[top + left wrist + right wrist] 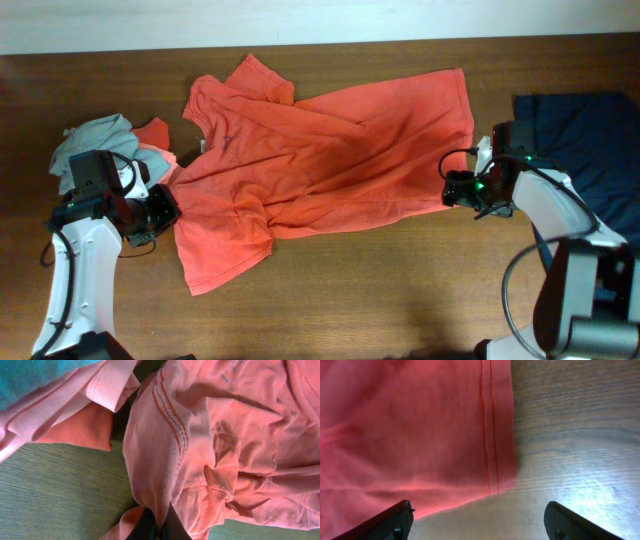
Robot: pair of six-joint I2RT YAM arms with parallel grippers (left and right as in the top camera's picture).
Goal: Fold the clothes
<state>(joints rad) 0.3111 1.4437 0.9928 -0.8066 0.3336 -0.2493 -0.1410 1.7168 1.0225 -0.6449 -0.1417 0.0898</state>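
Note:
The clothes are chiefly an orange-red T-shirt [320,150] lying crumpled and spread across the middle of the table. My left gripper [165,205] is at its left edge, shut on a pinched fold of the shirt [225,450]. In the left wrist view the fabric runs straight into the closed left gripper [159,530]. My right gripper [455,190] stands open just off the shirt's right hem. In the right wrist view the hem corner [497,480] lies ahead of the right gripper [480,522], with only bare wood between the fingers [390,522].
A grey garment [95,135] and a salmon one [155,130] are heaped at the far left, behind my left arm. The salmon garment [75,405] touches the shirt. A navy garment [580,140] lies at the right edge, under my right arm.

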